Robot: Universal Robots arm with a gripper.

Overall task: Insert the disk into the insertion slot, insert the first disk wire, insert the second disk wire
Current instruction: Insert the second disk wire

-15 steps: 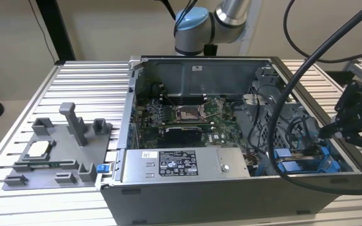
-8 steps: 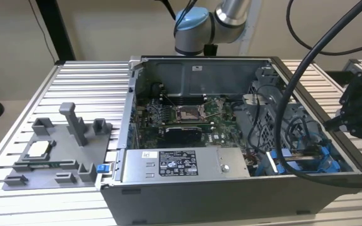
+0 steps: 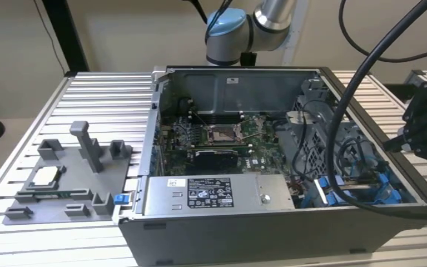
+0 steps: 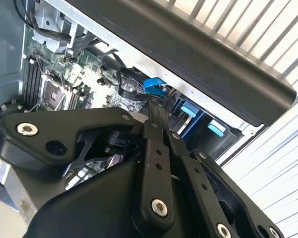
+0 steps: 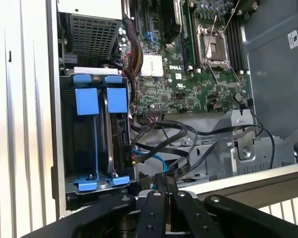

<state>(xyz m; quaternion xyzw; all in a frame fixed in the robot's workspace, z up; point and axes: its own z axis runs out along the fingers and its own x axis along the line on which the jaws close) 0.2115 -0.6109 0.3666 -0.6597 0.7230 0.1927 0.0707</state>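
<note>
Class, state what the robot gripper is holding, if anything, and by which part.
The black gripper looks shut on nothing, its fingertips at the rim of the open grey computer case.

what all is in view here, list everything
table: one, silver, slatted
case: one, grey, open, on the table
tray: one, grey, pegged, on the table at the exterior view's left of the case
board: one, green, inside the case
box: one, grey with sticker, inside the case
slot: one, grey with blue tabs, beside the board
wires: several, black, one blue, by the slot
arm: one, silver and blue, behind the case
end effector: one, black, over the wires
</note>
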